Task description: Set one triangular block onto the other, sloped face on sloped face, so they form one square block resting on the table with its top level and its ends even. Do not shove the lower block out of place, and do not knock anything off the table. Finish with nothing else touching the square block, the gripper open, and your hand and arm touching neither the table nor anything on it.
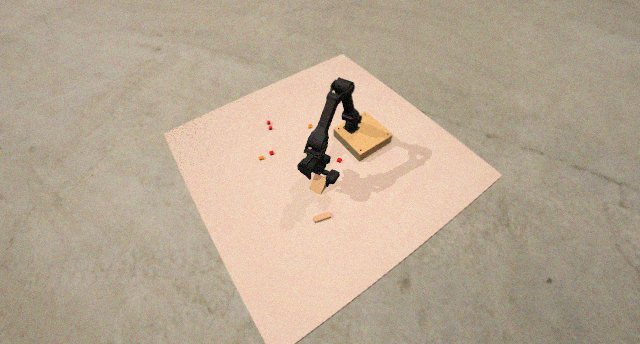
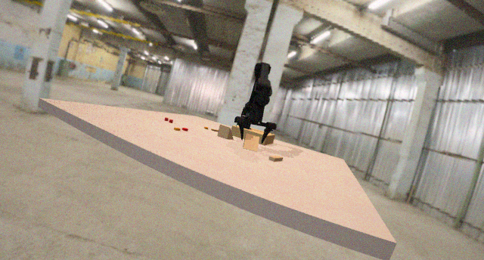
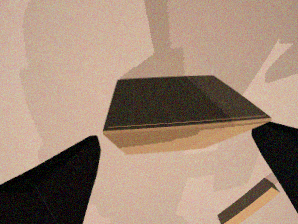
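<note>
One triangular block (image 1: 318, 185) (image 2: 250, 143) (image 3: 162, 102) stands on the table (image 1: 280, 284) (image 2: 302, 199) below my gripper. In the wrist view it shows a dark shaded face and a thin light face, with its length running from one fingertip towards the other. My gripper (image 1: 320, 178) (image 2: 252, 140) (image 3: 177, 135) is open and empty, its fingers pointing down, low over this block. Whether a finger touches it I cannot tell. The other triangular block (image 2: 224, 132) stands on the table to the left in the exterior view; the arm hides nearly all of it in the top view.
A small wooden bar (image 1: 322, 217) (image 2: 275, 159) (image 3: 248, 201) lies near the block below the gripper. A red cube (image 1: 339, 160) lies between the arm and its wooden base (image 1: 377, 134). Other small red pieces (image 1: 271, 153) (image 2: 184, 129) and orange pieces (image 1: 261, 158) (image 2: 177, 129) lie farther left.
</note>
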Tool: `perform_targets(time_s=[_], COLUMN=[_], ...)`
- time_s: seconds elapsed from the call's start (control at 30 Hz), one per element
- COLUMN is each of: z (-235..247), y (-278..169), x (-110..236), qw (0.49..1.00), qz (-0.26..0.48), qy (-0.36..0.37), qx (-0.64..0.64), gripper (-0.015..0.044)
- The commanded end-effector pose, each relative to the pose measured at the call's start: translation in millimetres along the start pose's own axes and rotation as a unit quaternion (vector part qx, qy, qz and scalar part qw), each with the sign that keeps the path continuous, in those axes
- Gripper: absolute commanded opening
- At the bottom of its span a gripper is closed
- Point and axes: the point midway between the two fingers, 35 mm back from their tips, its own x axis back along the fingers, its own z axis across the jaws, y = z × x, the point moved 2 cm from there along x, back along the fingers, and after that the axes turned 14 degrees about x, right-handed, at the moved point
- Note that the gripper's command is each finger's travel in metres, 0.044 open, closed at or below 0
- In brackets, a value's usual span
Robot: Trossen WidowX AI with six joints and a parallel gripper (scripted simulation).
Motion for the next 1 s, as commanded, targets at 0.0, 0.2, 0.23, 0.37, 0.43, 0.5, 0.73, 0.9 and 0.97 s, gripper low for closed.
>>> perform_targets(time_s=[0.0, 0.2, 0.23, 0.37, 0.43, 0.5, 0.73, 0.9, 0.97], z=[0, -2, -2, -2, -2, -2, -1, -1, -1], y=[2, 1, 0, 1, 3, 4, 5, 5, 5], x=[-6, -15, -17, -20, -23, -26, -27, -27, -27], qw=[1.000, 1.000, 0.999, 1.000, 1.000, 1.000, 1.000, 1.000, 1.000], qz=[-0.002, -0.026, -0.030, -0.028, -0.019, -0.010, -0.008, -0.008, -0.008], qy=[0.002, 0.010, 0.012, 0.012, 0.011, 0.010, 0.010, 0.010, 0.010], qx=[0.000, 0.007, 0.009, 0.008, 0.006, 0.004, 0.003, 0.003, 0.003], gripper=[0.0440, 0.0440, 0.0440, 0.0440, 0.0440, 0.0440, 0.0309, 0.0275, 0.0262])
